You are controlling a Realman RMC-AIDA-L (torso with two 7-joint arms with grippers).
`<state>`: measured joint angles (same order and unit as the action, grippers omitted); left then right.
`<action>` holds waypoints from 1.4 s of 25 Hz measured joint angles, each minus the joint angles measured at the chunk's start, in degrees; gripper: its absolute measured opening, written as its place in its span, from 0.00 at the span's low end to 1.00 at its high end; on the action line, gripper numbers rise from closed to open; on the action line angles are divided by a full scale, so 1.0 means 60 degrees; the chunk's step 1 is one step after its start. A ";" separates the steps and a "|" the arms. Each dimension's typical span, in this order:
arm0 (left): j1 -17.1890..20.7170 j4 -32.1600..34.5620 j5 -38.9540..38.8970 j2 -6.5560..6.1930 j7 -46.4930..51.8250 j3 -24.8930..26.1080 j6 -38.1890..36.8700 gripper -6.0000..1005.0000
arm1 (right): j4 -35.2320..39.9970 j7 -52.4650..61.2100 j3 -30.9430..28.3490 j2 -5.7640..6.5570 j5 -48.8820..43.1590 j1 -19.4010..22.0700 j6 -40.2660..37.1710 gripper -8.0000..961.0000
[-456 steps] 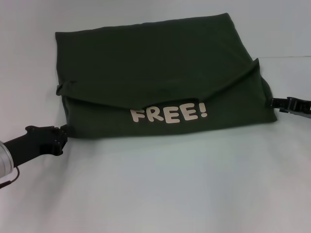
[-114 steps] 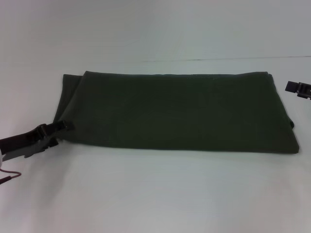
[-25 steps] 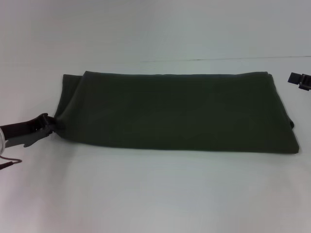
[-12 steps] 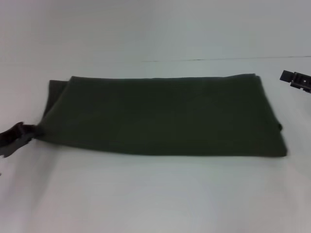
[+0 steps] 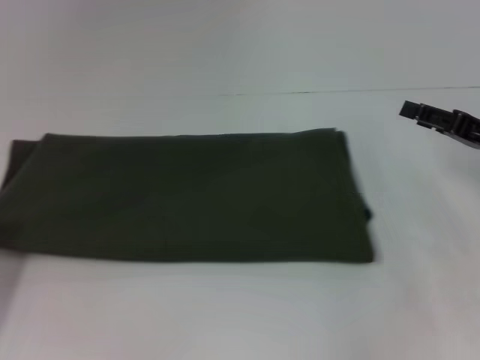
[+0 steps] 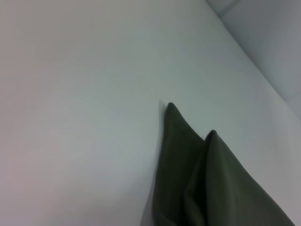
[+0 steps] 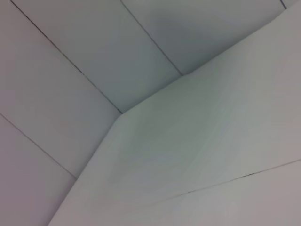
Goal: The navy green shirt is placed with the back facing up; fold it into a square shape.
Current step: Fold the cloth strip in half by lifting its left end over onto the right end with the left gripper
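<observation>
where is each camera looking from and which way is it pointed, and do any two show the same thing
Head view: from the robot's head, forward and down at the navy green shirt on the white table; only the right tool shows, apart from the shirt.
Left wrist view: on the left arm, close to the shirt's two pointed folded corners; no robot parts show.
Right wrist view: on the right arm, facing the bare table edge and floor; no shirt.
Shared: head and left wrist views both show the shirt.

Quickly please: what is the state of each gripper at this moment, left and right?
Left gripper: not visible in any view; state unknown.
Right gripper: off to the right of the navy green shirt, holding nothing; open or shut cannot be told.
</observation>
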<state>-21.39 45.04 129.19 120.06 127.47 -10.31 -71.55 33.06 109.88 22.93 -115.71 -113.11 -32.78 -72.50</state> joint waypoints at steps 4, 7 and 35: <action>0.0417 0.0389 0.0027 -0.0078 -0.0029 0.0562 -0.0232 0.04 | -0.0239 -0.0137 0.0000 -0.0041 0.0001 -0.0199 0.0184 0.71; 0.0673 0.0666 0.0027 -0.0103 -0.0035 0.0814 -0.0383 0.05 | -0.0353 -0.0214 -0.0002 -0.0067 0.0001 -0.0322 0.0313 0.71; -0.3485 -0.6335 -0.4318 0.0762 -0.4560 -0.3170 -0.0964 0.04 | -0.0346 -0.0870 -0.0098 0.0340 0.0227 0.0766 -0.0610 0.71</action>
<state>-42.30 7.03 103.28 124.63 100.11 -29.33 -77.34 30.99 104.65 22.34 -113.67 -111.74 -28.18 -76.16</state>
